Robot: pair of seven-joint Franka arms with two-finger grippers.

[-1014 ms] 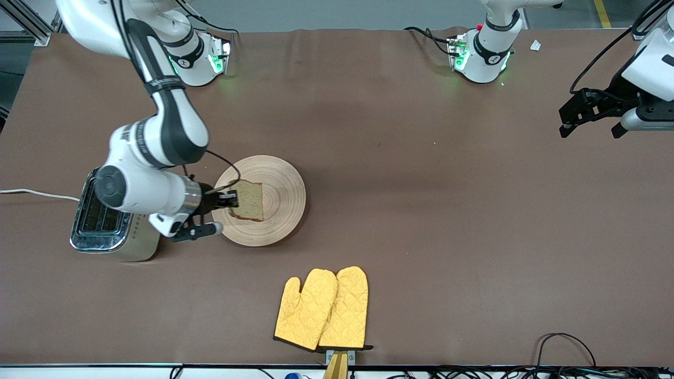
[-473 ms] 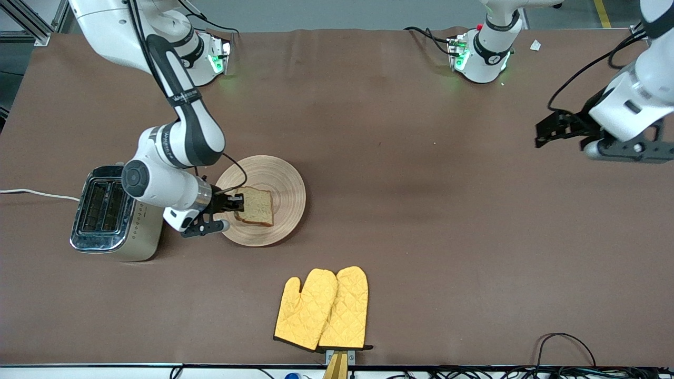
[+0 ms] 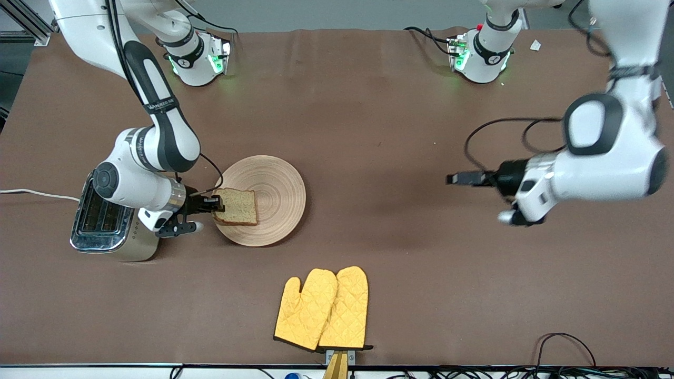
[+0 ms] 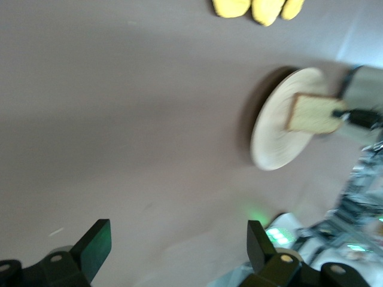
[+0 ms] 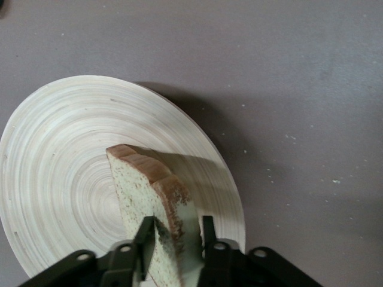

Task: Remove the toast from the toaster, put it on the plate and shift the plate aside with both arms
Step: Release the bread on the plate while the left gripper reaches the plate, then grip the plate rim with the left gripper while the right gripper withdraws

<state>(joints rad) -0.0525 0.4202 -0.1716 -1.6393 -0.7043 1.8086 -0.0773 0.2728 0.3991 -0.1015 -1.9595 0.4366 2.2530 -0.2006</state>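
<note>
While our right gripper (image 3: 215, 203) lets go of the toast (image 3: 238, 207) over the plate (image 3: 276, 184), our left gripper (image 3: 457, 179) hangs spread above bare table.

Going from the right arm's end, we see the toaster (image 3: 108, 223) standing on the brown table (image 3: 368, 131), with our right gripper just beside it, its fingers (image 5: 146, 230) opening around one edge of the slice. In the right wrist view the toast (image 5: 149, 191) stands tilted on edge over the wooden plate (image 5: 60, 155). A pair of yellow oven mitts (image 3: 324, 309) lies nearer to the front camera than the plate. Toward the left arm's end, our left gripper (image 4: 176, 245) is well apart from the plate (image 4: 275, 137), its fingers (image 4: 96, 245) wide apart and holding nothing.
</note>
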